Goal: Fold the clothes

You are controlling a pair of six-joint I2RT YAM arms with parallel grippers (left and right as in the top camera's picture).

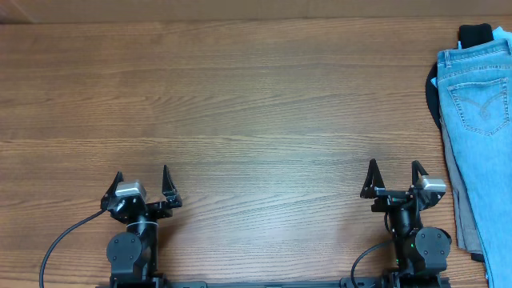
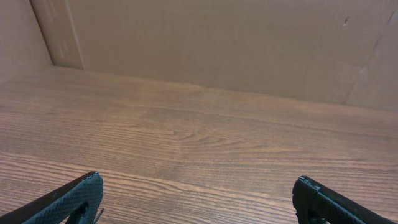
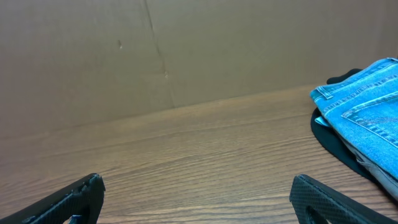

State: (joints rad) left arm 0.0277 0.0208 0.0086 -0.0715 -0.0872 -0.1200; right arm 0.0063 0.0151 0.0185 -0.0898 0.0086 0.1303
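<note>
My left gripper (image 1: 142, 178) and right gripper (image 1: 394, 171) sit released and empty. The jeans (image 1: 480, 112) lie at the bench's (image 1: 240, 96) right edge. I'd reach right, pinch the waistband, and drag them to centre first.

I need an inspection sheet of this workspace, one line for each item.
surface: brown wood-grain table.
job's things: light blue denim jeans at the table's right edge, back pocket up.
clutter: black cloth and grey fabric under the jeans.
grippers: left gripper and right gripper both open, holding nothing.
cables: black cable beside each arm's base.
surroundings: brown cardboard wall behind the table.
</note>
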